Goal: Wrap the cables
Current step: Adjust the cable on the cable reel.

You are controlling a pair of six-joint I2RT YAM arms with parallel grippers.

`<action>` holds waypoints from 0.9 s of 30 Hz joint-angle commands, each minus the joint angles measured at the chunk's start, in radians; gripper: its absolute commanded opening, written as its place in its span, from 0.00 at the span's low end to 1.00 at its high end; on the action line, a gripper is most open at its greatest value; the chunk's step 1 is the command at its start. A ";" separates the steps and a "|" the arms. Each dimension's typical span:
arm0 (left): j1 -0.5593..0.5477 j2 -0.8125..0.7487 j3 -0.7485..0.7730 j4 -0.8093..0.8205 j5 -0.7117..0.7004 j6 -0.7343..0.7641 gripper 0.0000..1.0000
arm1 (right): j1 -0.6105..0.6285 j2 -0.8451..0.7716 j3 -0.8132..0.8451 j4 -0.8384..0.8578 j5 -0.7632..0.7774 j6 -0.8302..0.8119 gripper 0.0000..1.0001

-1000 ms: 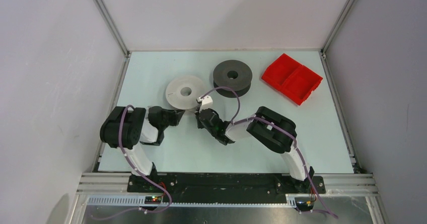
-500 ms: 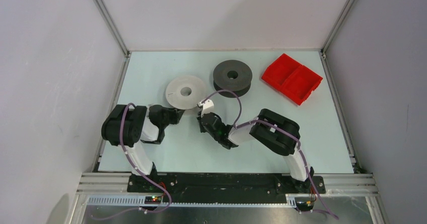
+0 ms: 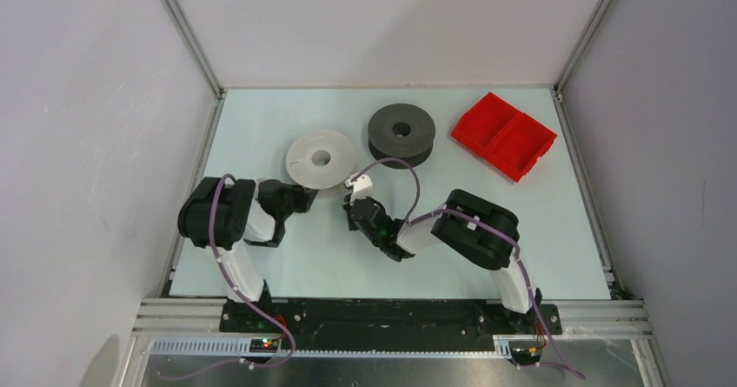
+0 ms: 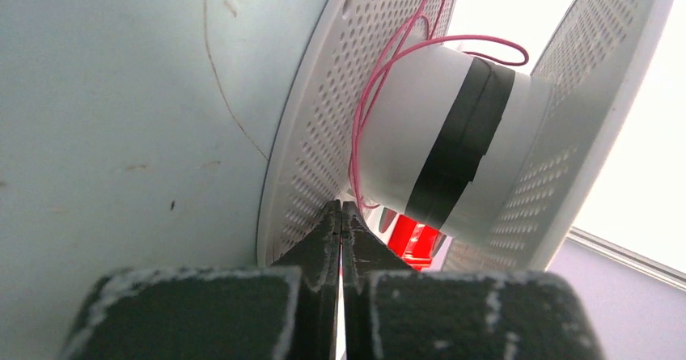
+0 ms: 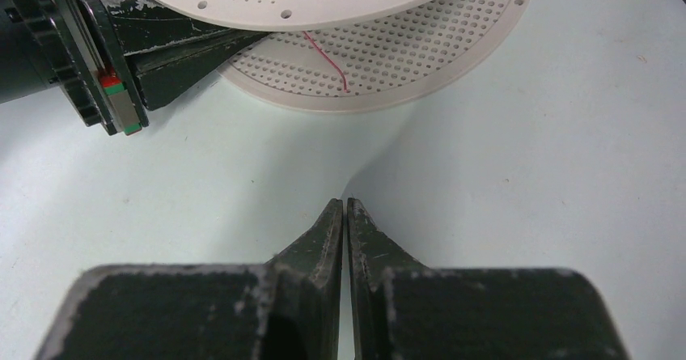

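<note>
Fingers [image 4: 323, 243] are pressed together on left gripper [image 4: 340, 208] and right gripper [image 5: 346, 205]; if the thin pink filament [image 4: 357, 141] is unpinched, loops could be shed from the white perforated plastic spool [image 4: 319, 109].

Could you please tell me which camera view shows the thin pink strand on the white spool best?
The left wrist view: the pink strand loops loosely around the white spool's hub, close up. The right wrist view shows only a short piece on the lower flange; the top view shows none of it.
</note>
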 commanded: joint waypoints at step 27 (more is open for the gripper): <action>-0.007 -0.040 -0.063 -0.013 0.055 -0.064 0.00 | 0.006 -0.054 -0.025 0.035 0.040 -0.007 0.09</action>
